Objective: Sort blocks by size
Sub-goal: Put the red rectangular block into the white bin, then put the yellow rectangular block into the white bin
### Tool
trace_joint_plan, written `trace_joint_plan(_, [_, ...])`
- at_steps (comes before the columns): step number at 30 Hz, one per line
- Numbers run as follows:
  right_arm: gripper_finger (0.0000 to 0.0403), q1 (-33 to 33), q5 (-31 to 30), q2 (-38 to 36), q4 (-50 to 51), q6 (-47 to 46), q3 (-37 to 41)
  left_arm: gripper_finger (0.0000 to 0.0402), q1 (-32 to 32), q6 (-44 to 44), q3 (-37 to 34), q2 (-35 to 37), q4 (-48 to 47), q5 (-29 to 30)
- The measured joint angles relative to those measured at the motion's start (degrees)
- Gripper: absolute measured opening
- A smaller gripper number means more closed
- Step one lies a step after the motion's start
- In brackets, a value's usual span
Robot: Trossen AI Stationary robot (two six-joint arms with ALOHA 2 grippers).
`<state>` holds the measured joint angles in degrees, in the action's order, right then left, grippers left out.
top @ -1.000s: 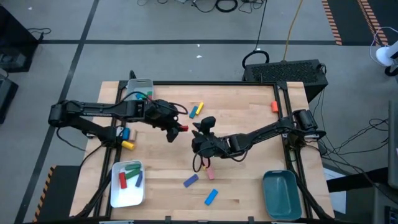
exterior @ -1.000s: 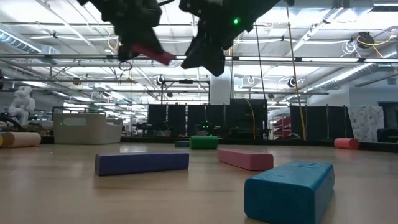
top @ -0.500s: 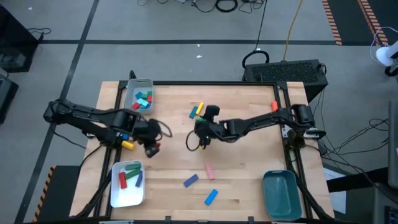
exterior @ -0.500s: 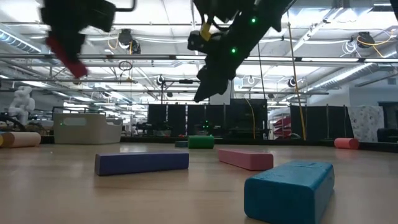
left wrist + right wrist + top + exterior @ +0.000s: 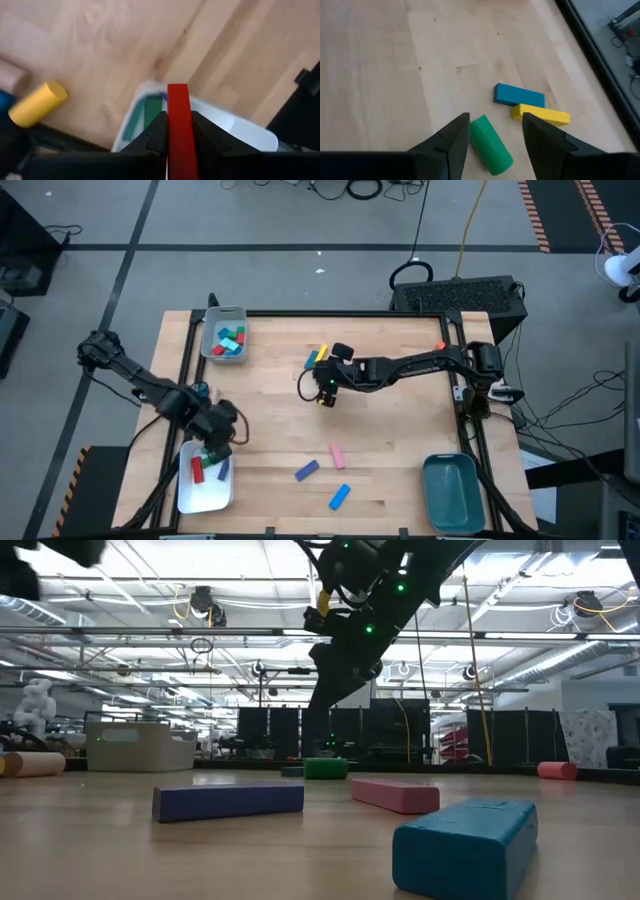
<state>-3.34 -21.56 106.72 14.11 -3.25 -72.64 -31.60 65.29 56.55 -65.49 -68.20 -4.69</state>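
**Sorting partly done; loose blocks remain around the white tray**

Take the white tray (image 5: 190,498) at the table's near left corner as your landmark. It already holds a few long bars, green, red and blue, and your left gripper (image 5: 217,448) hangs just over its far edge, clenched on a red bar (image 5: 178,122) that looks ready to go in with them. Straight across the table from the white tray, at the far left corner, the grey tray (image 5: 211,332) holds several short blocks.

Plenty is left, by my judgement. Just beyond the white tray, at the table's left edge, lie a yellow cylinder (image 5: 38,103) and a blue piece partly hidden. To the tray's right, along the near side, sit a purple bar (image 5: 306,470), a pink bar (image 5: 338,456) and a blue bar (image 5: 340,497). Farther off, toward the table's middle, your right gripper (image 5: 492,131) hovers with fingers parted and empty over a green cylinder (image 5: 491,144), beside a blue bar and a yellow bar (image 5: 540,114). An orange block (image 5: 441,347) sits at the far right edge. The teal tray (image 5: 430,492), well to the right, looks empty.

You cannot count the grey tray's blocks, and the arm covers part of the white tray.
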Motion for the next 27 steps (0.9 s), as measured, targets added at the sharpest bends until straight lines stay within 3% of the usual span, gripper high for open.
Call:
trace_joint_plan(10, [0.0166, 0.0, 1.0, 0.1, -0.5, -0.6, 0.0, 0.0061, -11.8, 13.1, 0.0, -2.1, 0.2, 1.6])
trace_joint_plan(16, [0.0166, -0.2, 1.3, 1.9, -5.9, 0.1, 0.0, 0.0061, -15.7, 15.4, 0.0, -6.2, 0.8, 2.0])
trace_joint_plan(21, [0.0166, -2.4, 9.8, 2.9, -7.9, 3.8, 0.0, 0.0093, -16.7, 15.2, 0.0, -9.4, 3.1, 1.2])
trace_joint_plan(27, [0.0166, -6.7, 13.7, 3.0, -6.8, 11.5, -0.3, 0.0119, -16.9, 15.2, 0.0, -11.5, 3.3, 1.1])
